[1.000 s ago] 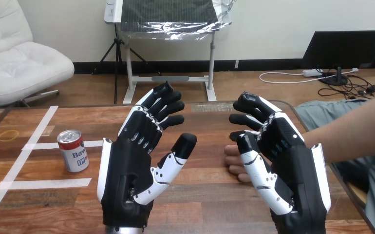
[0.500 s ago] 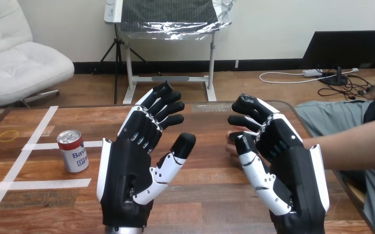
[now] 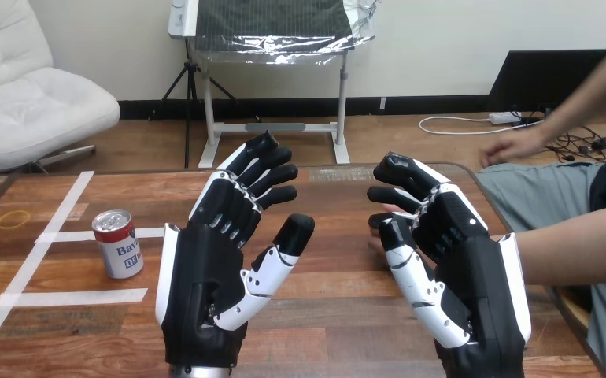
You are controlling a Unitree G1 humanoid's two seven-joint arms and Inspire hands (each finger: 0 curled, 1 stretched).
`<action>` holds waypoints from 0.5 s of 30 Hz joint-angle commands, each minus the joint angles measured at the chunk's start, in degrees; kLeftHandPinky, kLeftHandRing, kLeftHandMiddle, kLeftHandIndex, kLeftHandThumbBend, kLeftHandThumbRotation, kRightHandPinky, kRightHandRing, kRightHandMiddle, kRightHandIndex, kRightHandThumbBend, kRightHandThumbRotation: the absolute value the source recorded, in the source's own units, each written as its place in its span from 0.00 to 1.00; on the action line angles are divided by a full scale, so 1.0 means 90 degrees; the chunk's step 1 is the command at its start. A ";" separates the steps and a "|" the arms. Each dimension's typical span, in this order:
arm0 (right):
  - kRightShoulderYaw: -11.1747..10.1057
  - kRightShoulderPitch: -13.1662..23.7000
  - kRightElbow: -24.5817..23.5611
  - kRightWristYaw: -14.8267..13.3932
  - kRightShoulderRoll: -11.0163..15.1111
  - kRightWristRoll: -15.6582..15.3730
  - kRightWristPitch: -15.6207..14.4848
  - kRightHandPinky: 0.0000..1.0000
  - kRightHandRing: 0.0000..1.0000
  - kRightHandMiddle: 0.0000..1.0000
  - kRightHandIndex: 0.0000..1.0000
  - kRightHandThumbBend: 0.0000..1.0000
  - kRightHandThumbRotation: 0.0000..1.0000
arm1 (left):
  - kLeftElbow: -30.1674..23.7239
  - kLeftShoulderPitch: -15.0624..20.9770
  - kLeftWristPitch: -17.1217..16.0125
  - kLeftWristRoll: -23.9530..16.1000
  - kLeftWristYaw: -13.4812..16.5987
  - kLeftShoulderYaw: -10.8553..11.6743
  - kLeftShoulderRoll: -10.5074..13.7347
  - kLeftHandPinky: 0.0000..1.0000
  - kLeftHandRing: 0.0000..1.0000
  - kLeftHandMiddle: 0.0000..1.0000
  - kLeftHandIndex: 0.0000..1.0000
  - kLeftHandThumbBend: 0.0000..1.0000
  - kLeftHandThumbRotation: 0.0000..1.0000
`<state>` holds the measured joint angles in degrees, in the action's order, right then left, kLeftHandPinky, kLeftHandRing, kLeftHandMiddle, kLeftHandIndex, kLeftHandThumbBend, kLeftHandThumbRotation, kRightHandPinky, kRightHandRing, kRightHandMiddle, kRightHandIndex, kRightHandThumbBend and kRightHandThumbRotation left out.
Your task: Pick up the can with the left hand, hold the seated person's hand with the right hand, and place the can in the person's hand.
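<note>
Grainy wooden table (image 3: 339, 291) bears an upright cylindrical metal can (image 3: 117, 242).

**Black hands, white shells**

The left hand (image 3: 204, 295) is a blocky black casing with a narrow white shell down its 9 o'clock edge. Its thumb (image 3: 272, 268), on the 3 o'clock side, wears a white shell dotted with small dark holes and ends in a rounded black tip. The fingers (image 3: 233, 206) carry white plates with dark oval slots, then black tips. A sliver of silver forearm (image 3: 199, 371) shows at 6 o'clock. The right hand (image 3: 477, 295) mirrors it: white edge at 3 o'clock, white-shelled thumb at 9 o'clock.
</note>
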<state>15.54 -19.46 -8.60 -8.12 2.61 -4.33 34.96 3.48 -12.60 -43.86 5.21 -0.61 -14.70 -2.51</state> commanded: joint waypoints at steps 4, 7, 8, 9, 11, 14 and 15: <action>-0.0094 0.0204 -0.0009 -0.0029 -0.0286 -0.0098 0.0005 0.61 0.73 0.79 0.77 0.44 0.49 | -0.0113 -0.0227 -0.0143 -0.0043 0.0037 -0.0008 -0.0279 0.71 0.75 0.78 0.79 0.66 0.32; -0.0098 0.0208 -0.0023 -0.0037 -0.0293 -0.0115 -0.0016 0.60 0.73 0.79 0.77 0.45 0.49 | -0.0121 -0.0226 -0.0129 -0.0074 0.0070 0.0012 -0.0281 0.71 0.76 0.78 0.79 0.66 0.32; -0.0099 0.0202 -0.0036 -0.0045 -0.0298 -0.0127 -0.0031 0.60 0.73 0.79 0.77 0.45 0.49 | -0.0120 -0.0225 -0.0141 -0.0162 0.0126 0.0048 -0.0292 0.71 0.76 0.78 0.79 0.66 0.32; -0.0099 0.0197 -0.0045 -0.0050 -0.0301 -0.0135 -0.0041 0.61 0.74 0.79 0.77 0.46 0.47 | -0.0117 -0.0223 -0.0152 -0.0226 0.0168 0.0072 -0.0299 0.71 0.76 0.78 0.79 0.66 0.32; -0.0103 0.0197 -0.0047 -0.0053 -0.0300 -0.0143 -0.0035 0.61 0.74 0.79 0.78 0.46 0.44 | -0.0124 -0.0225 -0.0157 -0.0415 0.0292 0.0135 -0.0320 0.70 0.77 0.78 0.79 0.66 0.33; -0.0109 0.0204 -0.0041 -0.0050 -0.0285 -0.0159 -0.0008 0.62 0.75 0.80 0.78 0.48 0.38 | -0.0155 -0.0240 -0.0140 -0.0646 0.0461 0.0199 -0.0328 0.70 0.77 0.79 0.80 0.67 0.34; -0.0114 0.0207 -0.0037 -0.0048 -0.0276 -0.0169 -0.0004 0.63 0.76 0.80 0.79 0.49 0.35 | -0.0160 -0.0242 -0.0135 -0.0680 0.0494 0.0205 -0.0321 0.71 0.78 0.79 0.80 0.67 0.34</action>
<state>15.39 -19.44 -8.60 -8.24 2.62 -5.03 34.70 3.49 -12.59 -43.98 1.43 2.09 -14.15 -2.52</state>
